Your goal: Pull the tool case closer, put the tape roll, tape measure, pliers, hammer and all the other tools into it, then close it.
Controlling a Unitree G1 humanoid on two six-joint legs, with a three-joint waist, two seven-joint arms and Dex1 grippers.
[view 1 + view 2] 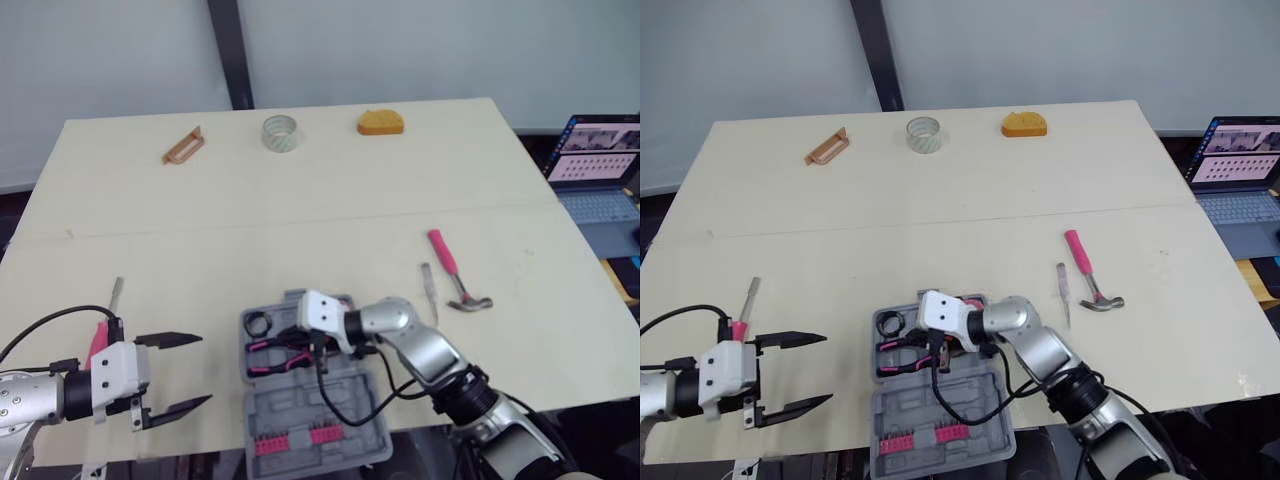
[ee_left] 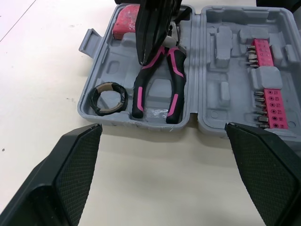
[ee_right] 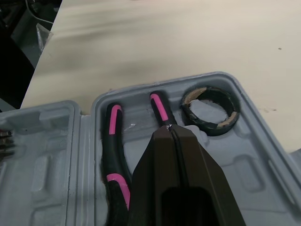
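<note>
Your right gripper [image 3: 170, 129] is hanging over the pliers [image 2: 176, 75] in the tool case [image 2: 216, 99], fingers together. Your left gripper [image 1: 205, 369] is hovering, fingers wide.

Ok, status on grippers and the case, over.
Left gripper open, beside tool case. Right gripper shut, over pliers inside it. Hammer, clear tape roll out on table.

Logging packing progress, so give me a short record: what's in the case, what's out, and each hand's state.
case: tool case open, near front edge of table
inside: pliers, black tape roll, tape measure
out on table: hammer, clear tape roll
left hand: open, beside the case, apart from it
right hand: shut, tips at the pliers
</note>
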